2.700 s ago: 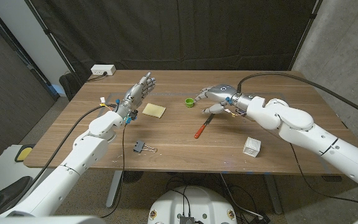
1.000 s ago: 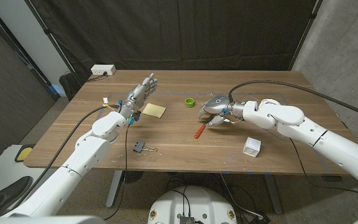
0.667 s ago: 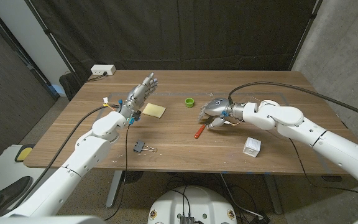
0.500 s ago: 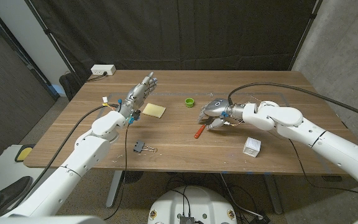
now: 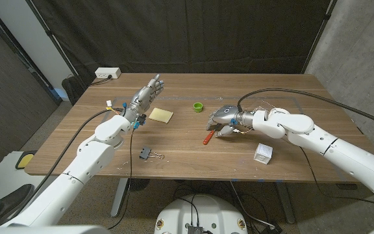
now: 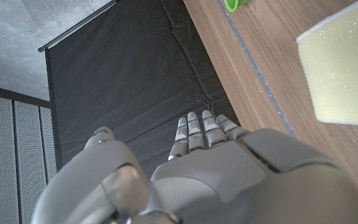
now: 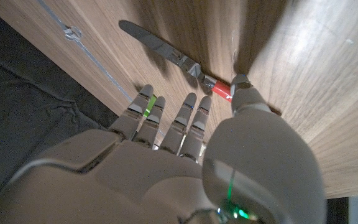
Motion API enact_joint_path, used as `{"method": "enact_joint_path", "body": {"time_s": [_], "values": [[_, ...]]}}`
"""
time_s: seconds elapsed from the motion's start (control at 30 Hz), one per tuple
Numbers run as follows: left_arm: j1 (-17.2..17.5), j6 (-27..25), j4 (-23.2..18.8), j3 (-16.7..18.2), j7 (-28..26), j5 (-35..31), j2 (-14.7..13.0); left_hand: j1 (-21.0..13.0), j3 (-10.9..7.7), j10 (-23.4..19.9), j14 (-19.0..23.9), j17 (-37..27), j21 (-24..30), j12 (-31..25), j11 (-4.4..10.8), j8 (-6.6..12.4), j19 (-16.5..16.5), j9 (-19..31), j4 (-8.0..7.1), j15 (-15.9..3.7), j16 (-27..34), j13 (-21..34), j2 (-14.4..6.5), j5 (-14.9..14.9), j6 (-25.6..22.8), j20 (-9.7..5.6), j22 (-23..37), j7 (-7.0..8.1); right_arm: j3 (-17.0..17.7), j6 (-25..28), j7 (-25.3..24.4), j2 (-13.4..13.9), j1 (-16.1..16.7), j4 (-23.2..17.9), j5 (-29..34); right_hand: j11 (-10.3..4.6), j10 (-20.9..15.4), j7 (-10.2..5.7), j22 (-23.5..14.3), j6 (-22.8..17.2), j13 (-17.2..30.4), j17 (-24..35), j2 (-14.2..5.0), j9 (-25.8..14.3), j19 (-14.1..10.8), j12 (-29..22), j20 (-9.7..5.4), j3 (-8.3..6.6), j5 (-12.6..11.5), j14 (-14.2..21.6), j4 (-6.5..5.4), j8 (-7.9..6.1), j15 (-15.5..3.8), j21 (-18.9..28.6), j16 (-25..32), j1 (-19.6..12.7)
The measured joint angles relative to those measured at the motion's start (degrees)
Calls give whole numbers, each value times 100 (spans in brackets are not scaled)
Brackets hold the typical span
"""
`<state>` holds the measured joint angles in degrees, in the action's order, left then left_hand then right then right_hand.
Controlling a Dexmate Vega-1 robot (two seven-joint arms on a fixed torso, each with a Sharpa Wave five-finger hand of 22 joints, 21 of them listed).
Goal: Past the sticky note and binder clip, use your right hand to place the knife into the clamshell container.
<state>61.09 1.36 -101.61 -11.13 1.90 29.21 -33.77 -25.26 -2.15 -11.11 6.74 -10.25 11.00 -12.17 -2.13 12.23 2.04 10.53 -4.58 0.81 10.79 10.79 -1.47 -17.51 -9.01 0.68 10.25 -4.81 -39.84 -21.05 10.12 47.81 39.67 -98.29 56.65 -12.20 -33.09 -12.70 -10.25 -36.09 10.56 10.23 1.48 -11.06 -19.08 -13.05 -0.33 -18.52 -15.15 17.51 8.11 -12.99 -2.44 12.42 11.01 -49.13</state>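
The knife (image 7: 166,51) lies on the wooden table (image 5: 187,153), silver blade and red handle (image 5: 208,138). My right hand (image 5: 223,119) hangs low over its blade end, fingers (image 7: 166,118) spread and reaching toward it. The thumb tip (image 7: 241,84) touches the red handle (image 7: 219,89); nothing is gripped. The yellow sticky note (image 5: 161,115) sits left of centre, also in the left wrist view (image 6: 344,68). The black binder clip (image 5: 149,154) lies near the front edge. My left hand (image 5: 145,97) stands raised beside the sticky note, fingers straight, holding nothing.
A small green cap (image 5: 198,107) stands just behind the right hand, also visible in the left wrist view (image 6: 235,5). A small white box (image 5: 263,153) sits at the front right. A white power strip (image 5: 108,73) lies at the back left corner. Black curtains hang behind the table.
My right hand has come down and toward the table's front, from behind the knife to right over its blade end. The knife, the left arm and the other things have stayed put.
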Motion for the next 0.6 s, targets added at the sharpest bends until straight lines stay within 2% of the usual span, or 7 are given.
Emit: {"method": "enact_joint_path", "body": {"time_s": [0.23, 0.43, 0.6], "values": [[0, -37, -16, 0, -4, 0, -6, 0, 16, 0, 0, 0, -42, 0, 0, -19, 149, 0, -17, 0, 0, 0, 0, 40, 0, -5, 0, 0, -9, 10, -182, -1, 48, 62, 19, -1, -348, -3, 0, -332, 0, -11, 79, -28, -1, -62, 1, 43, -82, 139, 12, -62, 5, -36, 0, -79], [0, -62, -33, -3, -17, -1, -8, 0, 16, 0, -31, 0, -43, 0, 0, -19, 244, 0, -17, -30, 0, 0, 0, 40, 0, -18, 0, 0, -24, 24, -310, -1, 80, 129, 24, -12, -760, 0, 0, -636, 0, -29, 174, -22, -85, -117, -83, 75, -195, 347, 41, -102, 1, -34, 0, -177], [9, -79, -51, -9, -33, -4, -9, 0, 40, 0, -31, 0, -43, 0, 0, -19, 272, 0, -41, -30, 0, 0, 0, 40, 0, 15, 0, 0, -62, 35, -415, -13, 89, 219, 47, -20, -1059, -14, 0, -848, 0, -26, 171, -21, -141, -139, -138, 115, -261, 497, 51, -122, -2, -33, 0, -352]]}}
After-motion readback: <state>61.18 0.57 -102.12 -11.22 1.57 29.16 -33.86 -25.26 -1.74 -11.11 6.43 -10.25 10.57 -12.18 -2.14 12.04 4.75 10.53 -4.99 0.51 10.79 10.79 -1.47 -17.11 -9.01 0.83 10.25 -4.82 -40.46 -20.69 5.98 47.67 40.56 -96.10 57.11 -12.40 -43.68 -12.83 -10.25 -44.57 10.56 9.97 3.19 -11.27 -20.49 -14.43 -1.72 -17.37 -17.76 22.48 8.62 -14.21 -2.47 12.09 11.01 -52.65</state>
